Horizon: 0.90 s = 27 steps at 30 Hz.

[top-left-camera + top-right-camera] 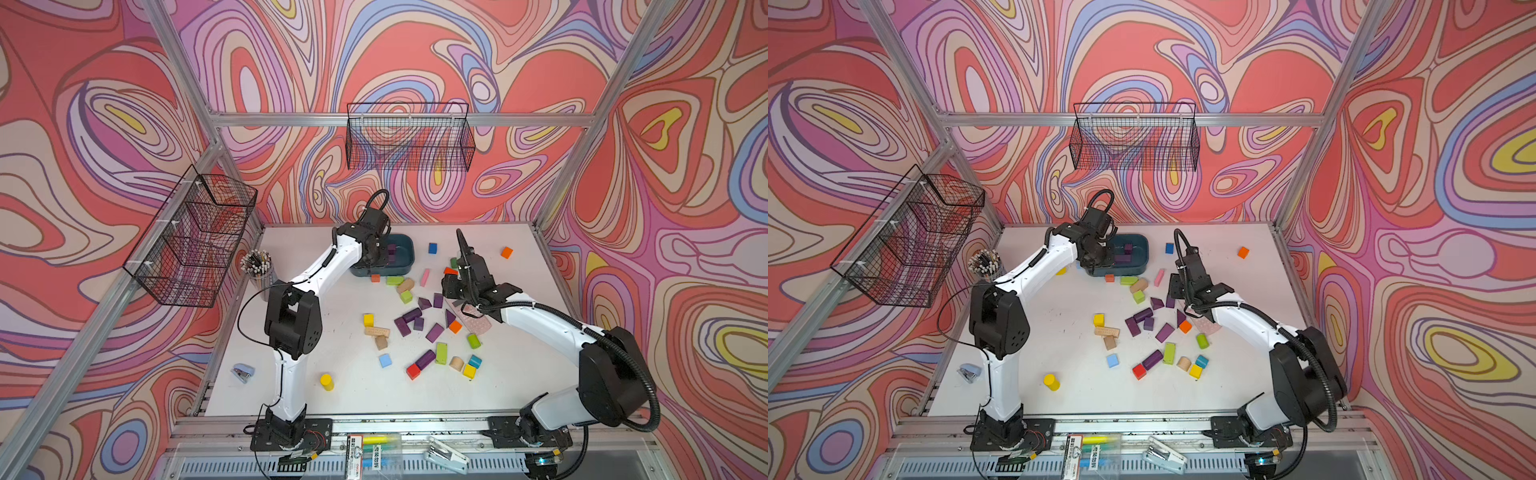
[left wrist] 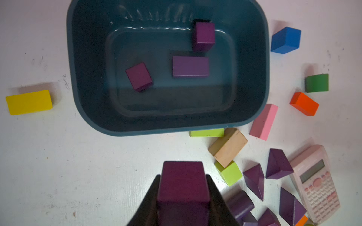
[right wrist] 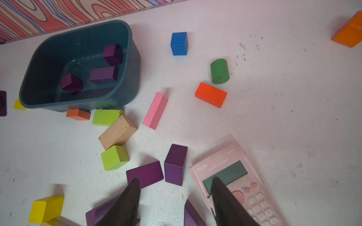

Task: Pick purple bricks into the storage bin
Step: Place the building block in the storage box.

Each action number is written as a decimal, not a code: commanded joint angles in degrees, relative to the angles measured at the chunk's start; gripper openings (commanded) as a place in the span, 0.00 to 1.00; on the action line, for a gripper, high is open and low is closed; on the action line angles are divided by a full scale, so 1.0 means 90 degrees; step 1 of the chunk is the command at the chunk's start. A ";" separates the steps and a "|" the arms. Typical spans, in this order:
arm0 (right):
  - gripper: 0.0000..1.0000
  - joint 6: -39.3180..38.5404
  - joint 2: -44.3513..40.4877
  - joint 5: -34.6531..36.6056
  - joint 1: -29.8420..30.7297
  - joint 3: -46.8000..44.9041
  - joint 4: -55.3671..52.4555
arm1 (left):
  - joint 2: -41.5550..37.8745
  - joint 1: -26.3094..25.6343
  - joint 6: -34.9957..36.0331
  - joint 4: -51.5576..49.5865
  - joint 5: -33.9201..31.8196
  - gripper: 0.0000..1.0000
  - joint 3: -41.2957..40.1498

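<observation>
- The left end effector [image 2: 182, 177] is pinching a purple cube [image 2: 183, 168], its two dark fingers pressed flat against opposite sides.
- In both top views that end effector hangs over the left part of the storage bin [image 1: 409, 255], which sits toward the back of the white desk [image 1: 345, 299].
- Three purple bricks [image 2: 190, 66] already lie on the bin's floor: two cubes and one flat oblong.
- The right end effector [image 3: 175, 182] is spread wide and grips nothing. It hangs low over the desk, to the right of the bin.
- One of its fingertips [image 3: 135, 184] sits over a flat purple brick [image 3: 145, 174]; the other sits over the screen of a pink calculator [image 3: 215, 162].
- A purple bar [image 3: 175, 164] stands on end just ahead of the gap between those fingers, right beside the calculator.
- The loose purple bricks [image 1: 435, 332] are scattered mid-desk, wedges and bars among green, yellow and orange blocks. One more lies against a red cube [image 1: 413, 371].
- A pink bar [image 3: 155, 110] lies between bin and calculator, and a blue cube [image 3: 178, 43] sits near the bin's right end.
</observation>
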 commanded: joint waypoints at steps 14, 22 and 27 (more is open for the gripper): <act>0.61 -0.0491 -0.0334 -0.0883 -0.0037 -0.0095 0.0523 | 0.0990 0.0508 0.0332 0.0331 -0.0440 0.19 0.0979; 0.61 -0.0559 -0.0270 -0.1028 -0.0041 -0.0067 0.0566 | 0.1341 0.0647 0.0533 0.0813 -0.0584 0.18 0.1081; 0.61 -0.0593 -0.0237 -0.1060 -0.0036 -0.0039 0.0595 | 0.1509 0.0696 0.0719 0.1121 -0.0706 0.18 0.1087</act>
